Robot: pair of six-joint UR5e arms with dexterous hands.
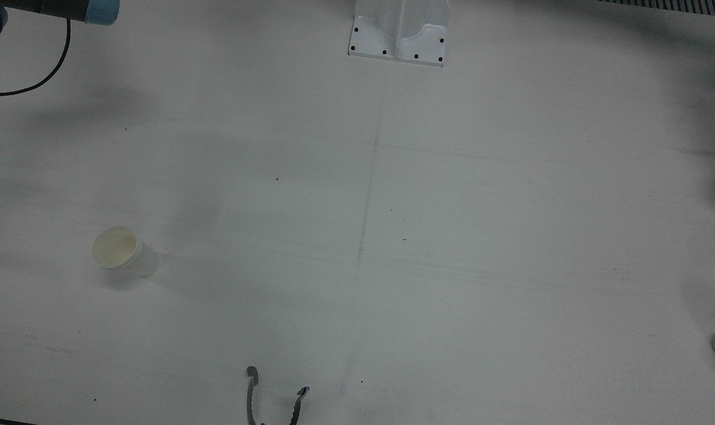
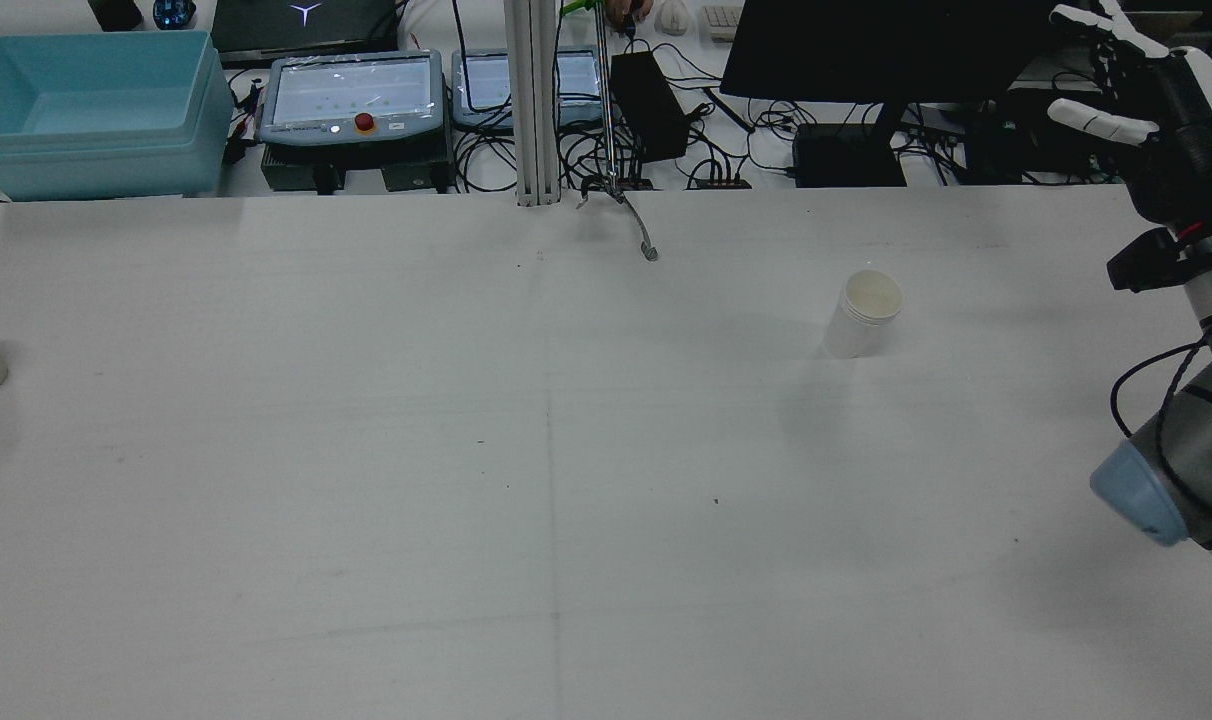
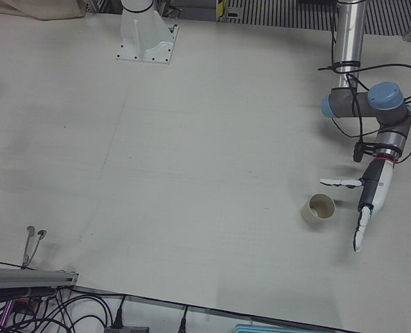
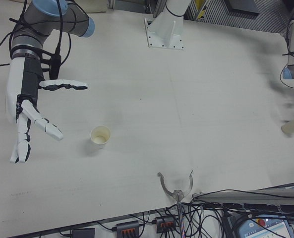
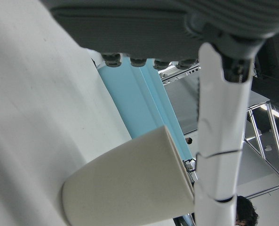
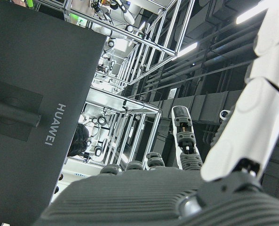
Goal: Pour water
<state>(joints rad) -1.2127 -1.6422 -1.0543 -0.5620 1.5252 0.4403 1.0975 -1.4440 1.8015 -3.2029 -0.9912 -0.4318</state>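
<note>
Nothing has been picked up yet, so this looks like the reach before any pouring. Two small off-white paper cups stand upright on the white desk (image 2: 566, 450), well apart. One cup (image 3: 321, 207) sits on the left arm's half, and the left hand (image 3: 371, 201) hangs just beside it with its white fingers (image 3: 361, 232) spread and released, not touching it as far as I can tell. The hand's own camera shows that cup filling the view close by. The other cup (image 4: 100, 136) is on the right arm's half, its pale inside showing; whether either holds water I cannot make out. The right hand (image 4: 25, 106) is raised near it, palm open, fingers splayed, grasping nothing.

My guess is the next move calls for the left hand to close round its cup's wall, lift it level, and carry it across to the far cup.
</note>
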